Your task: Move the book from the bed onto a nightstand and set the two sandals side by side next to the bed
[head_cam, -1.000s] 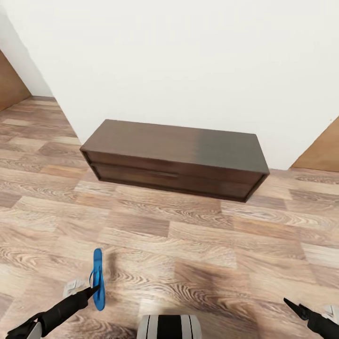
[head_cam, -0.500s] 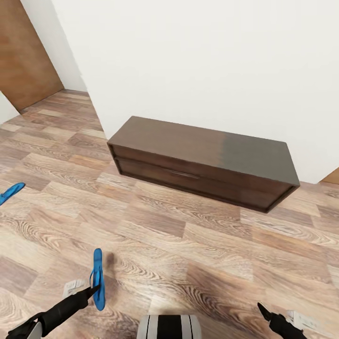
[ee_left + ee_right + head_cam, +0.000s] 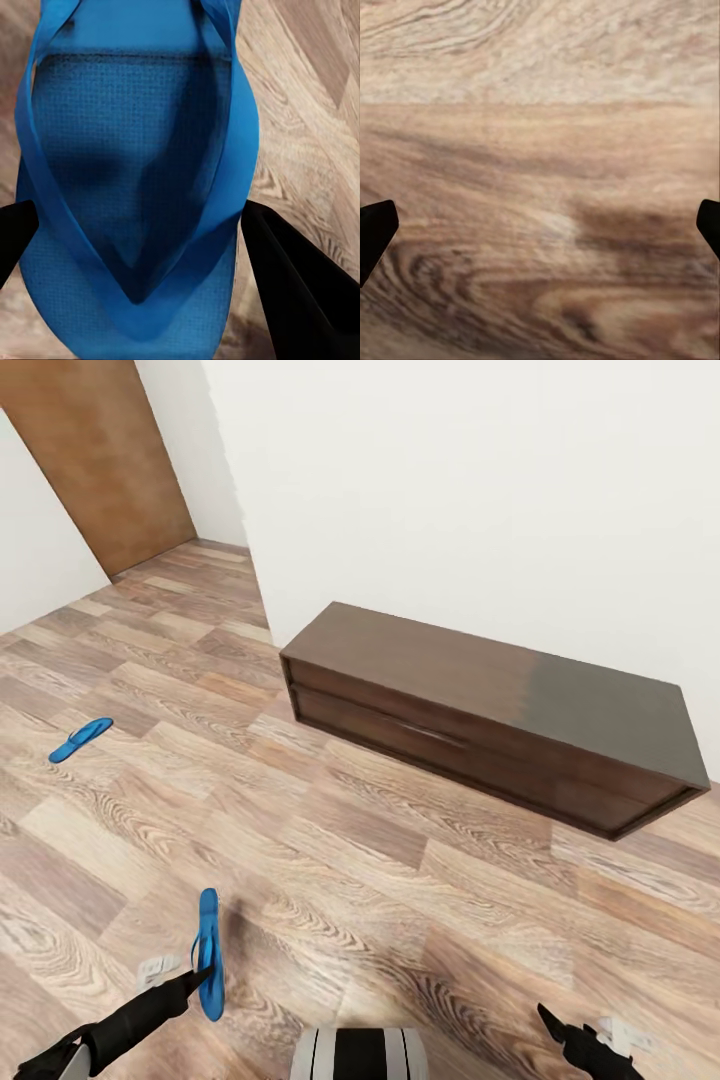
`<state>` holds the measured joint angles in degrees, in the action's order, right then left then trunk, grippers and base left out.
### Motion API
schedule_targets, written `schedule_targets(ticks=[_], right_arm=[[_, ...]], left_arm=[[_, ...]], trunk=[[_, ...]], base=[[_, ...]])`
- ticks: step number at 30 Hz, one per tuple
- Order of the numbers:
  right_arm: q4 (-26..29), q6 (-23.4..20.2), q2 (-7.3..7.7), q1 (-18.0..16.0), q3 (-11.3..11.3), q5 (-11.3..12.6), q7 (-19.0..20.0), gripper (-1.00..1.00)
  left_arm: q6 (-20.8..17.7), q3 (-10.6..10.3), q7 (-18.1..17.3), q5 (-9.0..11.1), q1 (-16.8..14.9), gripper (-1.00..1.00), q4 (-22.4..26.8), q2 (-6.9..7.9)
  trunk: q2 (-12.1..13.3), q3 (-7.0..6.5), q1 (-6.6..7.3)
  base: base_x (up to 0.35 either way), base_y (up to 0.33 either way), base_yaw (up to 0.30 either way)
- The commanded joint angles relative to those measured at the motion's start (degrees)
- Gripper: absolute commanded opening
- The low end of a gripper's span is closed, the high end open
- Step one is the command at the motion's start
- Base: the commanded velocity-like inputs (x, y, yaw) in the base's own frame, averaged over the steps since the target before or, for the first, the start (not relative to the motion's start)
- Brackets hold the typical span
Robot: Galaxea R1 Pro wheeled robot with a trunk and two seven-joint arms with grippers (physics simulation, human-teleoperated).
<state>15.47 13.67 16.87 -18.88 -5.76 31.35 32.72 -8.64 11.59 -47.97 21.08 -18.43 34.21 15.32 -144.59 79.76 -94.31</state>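
Gripping bright blue sandal (image 3: 135, 172) edgewise; thong-strapped

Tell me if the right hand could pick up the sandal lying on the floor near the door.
Probably not as things stand. That sandal lies far off on the robot's left, while the empty right hand hangs low on the opposite side. The floor between is bare, so distance is the obstacle.

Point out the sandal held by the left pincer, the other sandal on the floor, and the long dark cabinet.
held sandal (image 3: 208, 950), head view, on the sole's middle.
floor sandal (image 3: 81, 739), head view, on its strap area.
long dark cabinet (image 3: 480, 680), head view, on its top panel.
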Motion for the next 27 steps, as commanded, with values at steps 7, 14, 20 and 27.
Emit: schedule_targets(ticks=[7,14,20,27], right_arm=[[-0.4,0.0,0.09,0.0,-0.2,0.2,0.4,1.00],[-0.4,0.0,0.05,0.0,-0.2,0.2,0.5,1.00],[-0.4,0.0,0.07,0.0,-0.2,0.2,0.5,1.00],[-0.4,0.0,0.09,0.0,-0.2,0.2,0.5,1.00]], left_arm=[[-0.6,0.0,-0.2,0.5,0.0,-1.00,0.0,-0.03],[-0.6,0.0,-0.2,0.5,0.0,-1.00,0.0,-0.50],[-0.6,0.0,-0.1,0.5,-0.1,-1.00,0.0,-0.79],[-0.6,0.0,-0.1,0.4,0.0,-1.00,0.0,-0.86]], trunk=[[0.0,0.27,0.01],[0.0,0.50,0.01],[0.0,0.71,0.01],[0.0,0.24,0.09]], base=[[-0.003,0.000,0.275],[-0.015,0.000,0.275],[-0.001,0.000,0.275],[0.000,0.000,0.213]])
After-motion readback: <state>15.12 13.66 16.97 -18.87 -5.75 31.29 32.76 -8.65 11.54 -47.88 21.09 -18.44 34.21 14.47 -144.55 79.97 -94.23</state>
